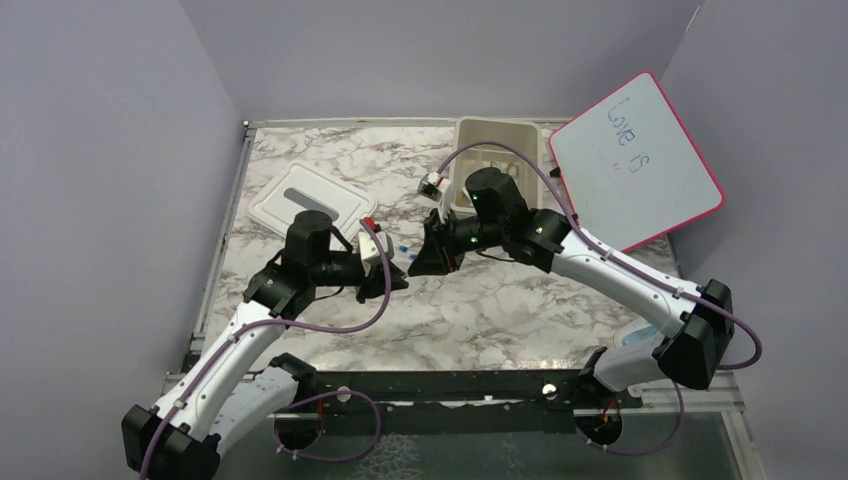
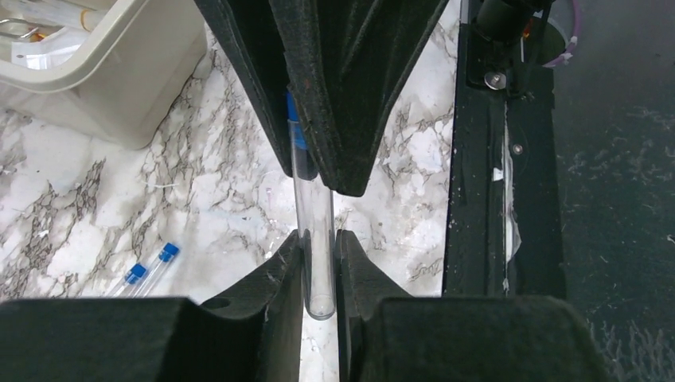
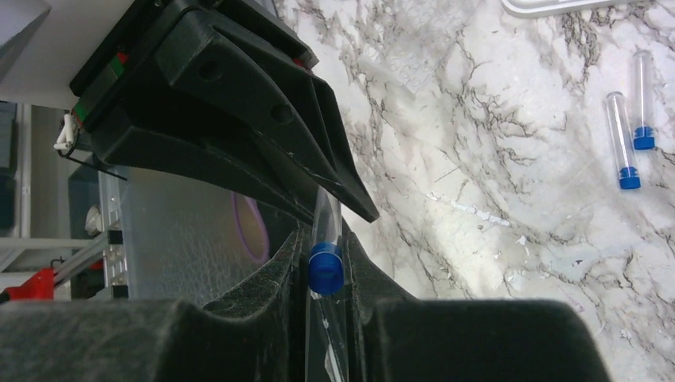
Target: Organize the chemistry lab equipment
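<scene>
One thin blue-capped clear tube (image 2: 312, 215) is held in the air between both grippers, above the marble table. My left gripper (image 2: 320, 256) is shut on its rounded bottom end, with a finger touching each side. My right gripper (image 3: 326, 248) is shut on the other end, and the blue cap (image 3: 325, 269) sits between its fingers. In the top view the left gripper (image 1: 393, 281) and right gripper (image 1: 426, 262) meet tip to tip at the table's middle. Two more blue-capped tubes (image 3: 629, 127) lie side by side on the table (image 2: 147, 270).
The beige tub (image 1: 497, 135) stands at the back with small items inside (image 2: 48, 32). Its white lid (image 1: 310, 198) lies at the back left. A pink-framed whiteboard (image 1: 635, 160) leans at the back right. A black rail (image 2: 477, 199) runs along the table's near edge.
</scene>
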Robot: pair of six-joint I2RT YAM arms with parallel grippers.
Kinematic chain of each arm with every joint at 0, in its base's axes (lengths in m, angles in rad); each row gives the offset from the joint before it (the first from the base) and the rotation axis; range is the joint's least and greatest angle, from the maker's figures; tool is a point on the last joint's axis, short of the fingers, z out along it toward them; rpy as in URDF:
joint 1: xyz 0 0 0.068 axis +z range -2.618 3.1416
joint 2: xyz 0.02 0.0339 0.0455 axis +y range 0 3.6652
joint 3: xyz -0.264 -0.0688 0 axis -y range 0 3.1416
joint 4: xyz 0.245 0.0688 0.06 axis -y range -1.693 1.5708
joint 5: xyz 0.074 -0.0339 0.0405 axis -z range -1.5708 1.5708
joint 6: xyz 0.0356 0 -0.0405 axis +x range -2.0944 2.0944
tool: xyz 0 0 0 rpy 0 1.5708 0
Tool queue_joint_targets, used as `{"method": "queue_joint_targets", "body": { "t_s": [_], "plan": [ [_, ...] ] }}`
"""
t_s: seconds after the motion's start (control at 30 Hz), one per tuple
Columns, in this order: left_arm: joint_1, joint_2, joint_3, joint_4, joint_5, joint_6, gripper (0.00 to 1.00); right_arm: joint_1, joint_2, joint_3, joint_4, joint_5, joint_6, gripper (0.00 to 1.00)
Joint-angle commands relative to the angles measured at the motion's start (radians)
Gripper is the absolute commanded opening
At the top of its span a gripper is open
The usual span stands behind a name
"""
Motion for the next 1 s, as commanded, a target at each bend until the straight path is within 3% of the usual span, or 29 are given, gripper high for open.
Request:
{"method": "queue_joint_targets", "body": {
  "t_s": [0.0,0.03,0.13,0.3,0.4,0.53,0.73,0.97],
  "plan": [
    [-0.01,-0.016,0.034,-0.005,0.022,0.026,0.08,-0.002,0.022,0.033,-0.015,-0.049,-0.02,0.17],
    [-0.01,-0.018,0.033,-0.006,0.019,0.025,0.0,-0.002,0.023,0.034,-0.015,-0.049,-0.02,0.17],
    [-0.011,-0.026,0.031,-0.004,0.009,0.017,0.0,-0.002,0.023,0.032,-0.007,-0.042,-0.005,0.19],
    [-0.013,-0.045,0.018,0.029,-0.028,-0.024,0.0,-0.002,-0.044,-0.063,0.169,0.046,0.12,0.5],
    [-0.013,-0.063,0.001,0.09,-0.101,-0.102,0.0,-0.002,-0.1,-0.168,0.341,0.145,0.226,0.56],
    [-0.012,-0.093,-0.036,0.152,-0.181,-0.186,0.0,-0.002,-0.143,-0.27,0.515,0.325,0.372,0.56],
    [-0.013,-0.109,-0.067,0.184,-0.247,-0.249,0.0,0.0,-0.145,-0.324,0.67,0.36,0.436,0.56],
    [-0.013,-0.106,-0.083,0.193,-0.27,-0.262,0.0,-0.001,-0.152,-0.349,0.716,0.382,0.458,0.41]
  ]
}}
